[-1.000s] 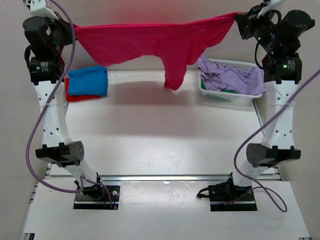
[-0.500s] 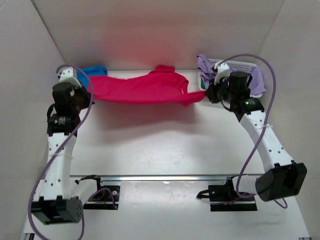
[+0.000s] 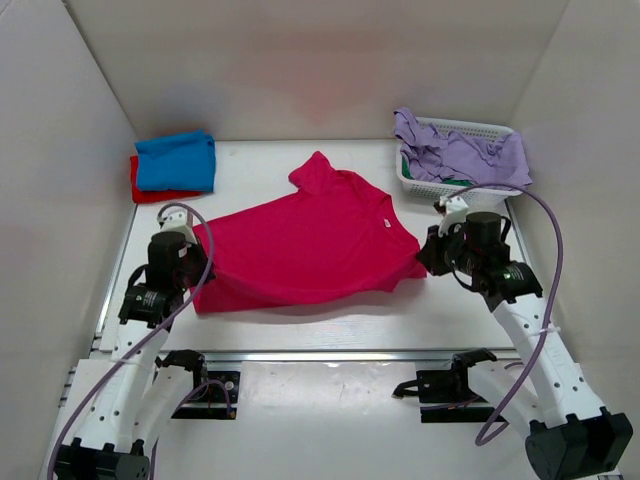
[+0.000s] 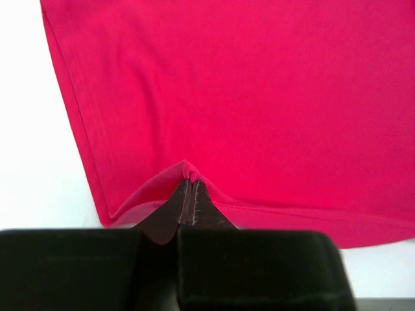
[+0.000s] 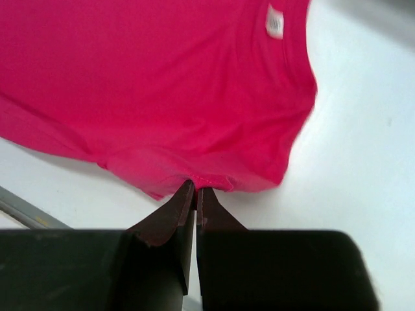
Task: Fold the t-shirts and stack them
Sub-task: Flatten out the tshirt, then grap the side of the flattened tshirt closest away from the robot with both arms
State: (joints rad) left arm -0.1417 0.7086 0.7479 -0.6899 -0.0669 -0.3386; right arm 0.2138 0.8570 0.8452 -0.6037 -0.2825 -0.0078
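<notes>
The crimson-pink t-shirt (image 3: 305,240) lies spread on the white table, one sleeve pointing to the back. Its white neck label (image 5: 275,23) shows in the right wrist view. My left gripper (image 3: 203,268) is shut on the shirt's near left hem; the left wrist view shows the cloth (image 4: 246,97) pinched between the tips (image 4: 190,184). My right gripper (image 3: 422,262) is shut on the shirt's right edge (image 5: 207,181), with cloth (image 5: 162,84) reaching away from it. A folded blue t-shirt (image 3: 177,160) lies on a folded red one (image 3: 150,190) at the back left.
A white slatted basket (image 3: 420,185) at the back right holds lilac cloth (image 3: 465,155) that hangs over its rim. White walls close in the table on three sides. A metal rail (image 3: 330,354) runs along the near edge.
Both arms came down and toward the near edge. The crimson-pink shirt, held stretched above the table before, now lies spread flat on it, still gripped at both ends.
</notes>
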